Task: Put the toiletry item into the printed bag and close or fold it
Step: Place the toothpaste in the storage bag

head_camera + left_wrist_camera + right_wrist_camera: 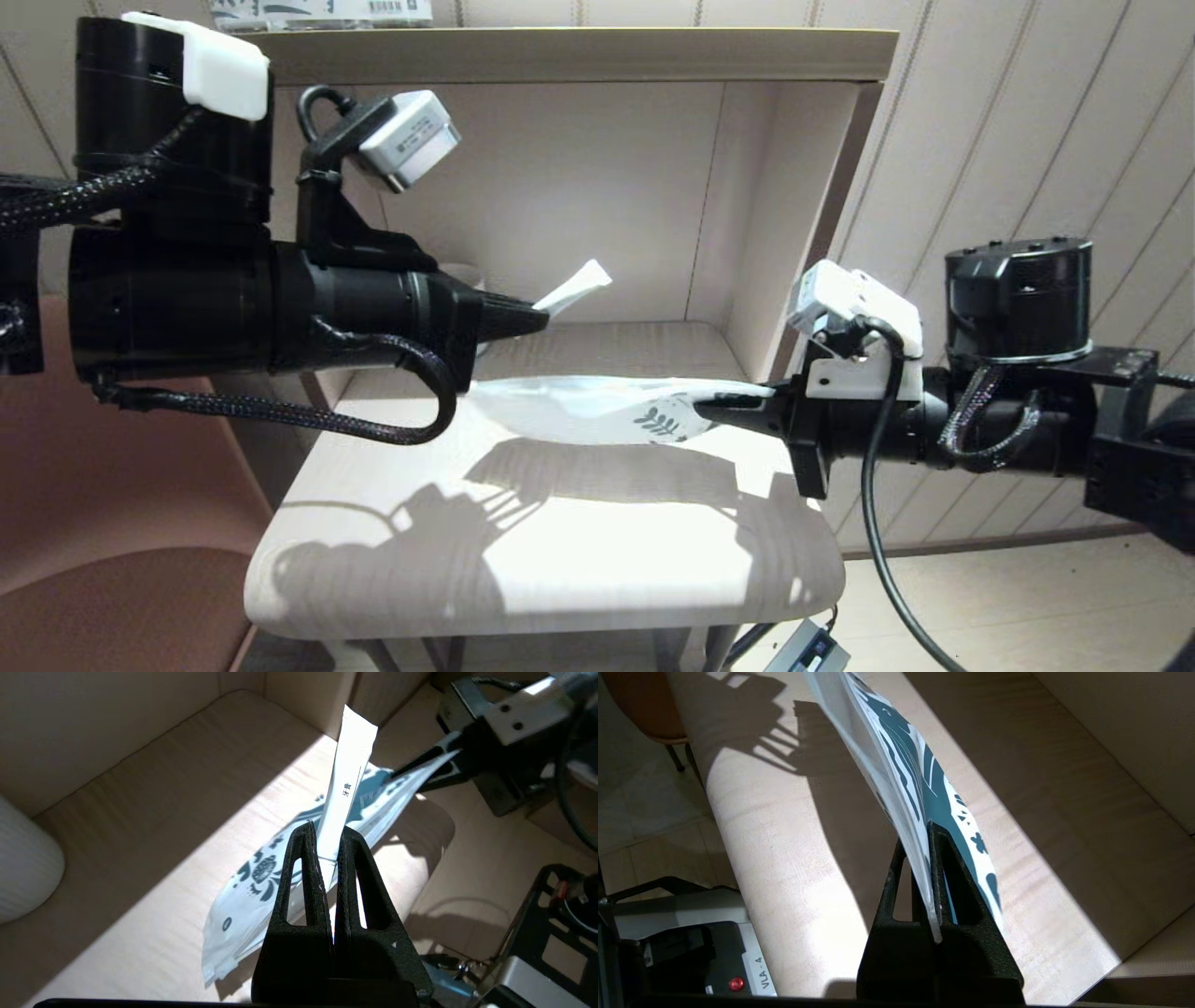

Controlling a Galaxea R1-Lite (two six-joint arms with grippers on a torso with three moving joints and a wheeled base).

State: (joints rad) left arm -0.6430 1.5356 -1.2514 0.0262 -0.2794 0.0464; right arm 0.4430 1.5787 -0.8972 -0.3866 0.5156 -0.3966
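The toiletry item (574, 285) (348, 774) is a narrow flat white sachet with small dark print. My left gripper (537, 317) (325, 833) is shut on its lower end, so it sticks out up and away above the table. The printed bag (597, 406) (261, 872) (906, 774), white with dark blue leaf and flower print, hangs roughly level just over the table (541, 579). My right gripper (709, 408) (924, 835) is shut on its printed end. The sachet is above the bag and apart from it.
The table sits inside a shelf alcove with a back wall and a side wall (794, 243) on the right. A white ribbed object (23, 858) stands at the back left. A barcode package (317, 11) lies on the top shelf. A brown chair (93, 523) is on the left.
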